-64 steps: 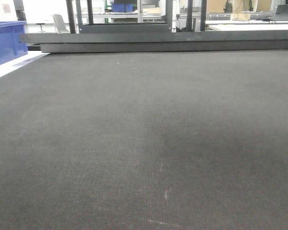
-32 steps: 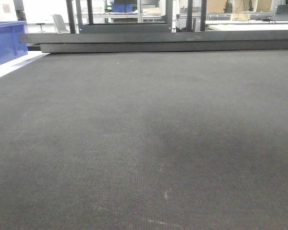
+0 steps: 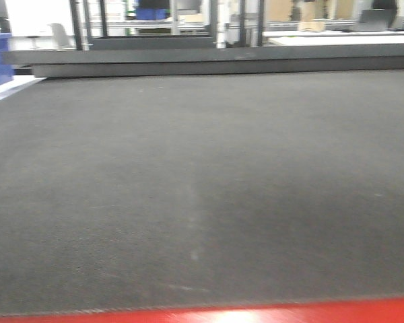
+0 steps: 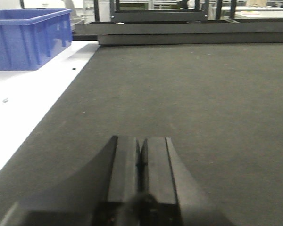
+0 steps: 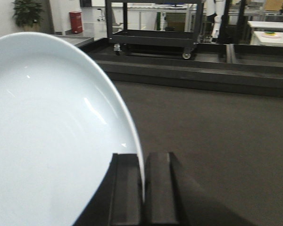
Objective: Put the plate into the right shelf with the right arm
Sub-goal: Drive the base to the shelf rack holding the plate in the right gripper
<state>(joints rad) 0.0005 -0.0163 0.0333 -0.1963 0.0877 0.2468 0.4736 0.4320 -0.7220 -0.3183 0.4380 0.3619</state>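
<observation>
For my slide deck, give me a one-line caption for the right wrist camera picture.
The right gripper holds the white plate by its rim between its fingers, on edge above the dark mat.

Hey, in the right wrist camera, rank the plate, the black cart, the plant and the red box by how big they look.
1. plate, largest by far, though it is nearest the camera
2. black cart
3. plant
4. red box, clearly smaller than the plant in apparent size
</observation>
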